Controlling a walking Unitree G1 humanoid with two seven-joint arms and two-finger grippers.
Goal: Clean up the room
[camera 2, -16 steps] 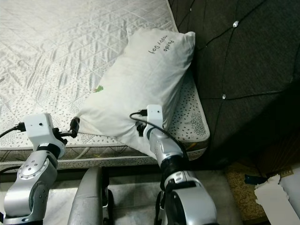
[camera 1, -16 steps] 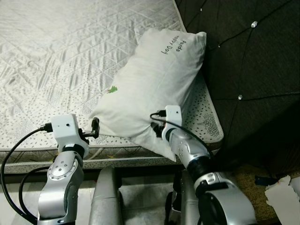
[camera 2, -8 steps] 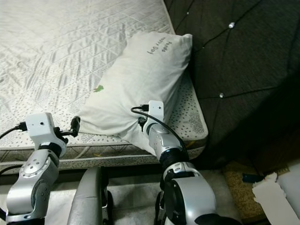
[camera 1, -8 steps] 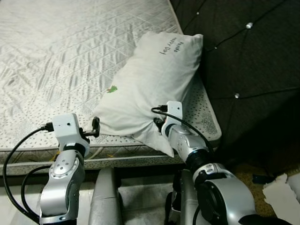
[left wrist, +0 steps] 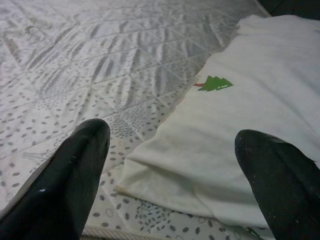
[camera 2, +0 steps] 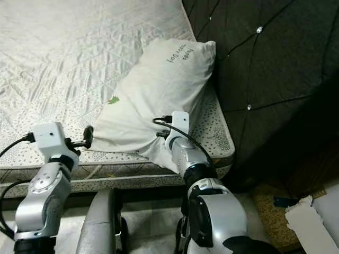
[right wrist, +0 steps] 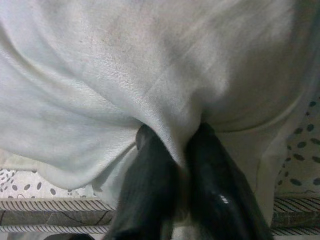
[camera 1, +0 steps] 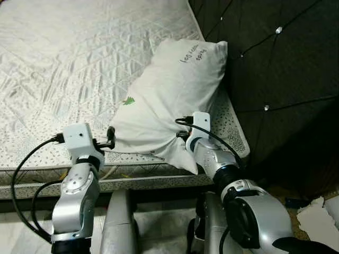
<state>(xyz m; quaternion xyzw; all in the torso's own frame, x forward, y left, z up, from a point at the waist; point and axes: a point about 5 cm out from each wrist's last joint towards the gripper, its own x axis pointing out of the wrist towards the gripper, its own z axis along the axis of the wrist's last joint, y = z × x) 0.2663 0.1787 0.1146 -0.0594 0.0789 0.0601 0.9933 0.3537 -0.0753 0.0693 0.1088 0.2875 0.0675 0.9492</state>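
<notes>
A white pillow (camera 1: 169, 90) with a small green tree print (left wrist: 214, 83) and dark lettering lies on the mattress (camera 1: 63, 63), with its far end against the headboard. My right gripper (right wrist: 172, 137) is shut on a fold of the pillow's near corner, where the cloth bunches over the bed's edge. My left gripper (left wrist: 172, 137) is open at the pillow's near left corner, one finger (left wrist: 82, 165) over the dotted mattress and the other finger (left wrist: 280, 175) over the pillow cloth. In the left eye view that gripper (camera 1: 109, 138) sits right at the corner.
A dark tufted headboard (camera 1: 286, 63) rises at the right of the bed. The mattress edge (camera 1: 137, 174) runs just in front of my arms. White paper (camera 1: 318, 214) lies on the floor at the lower right.
The pillow's near end has bunched up and its far end has turned a little against the headboard. My left gripper has stayed open at the pillow's left corner. The camera shifted slightly.
</notes>
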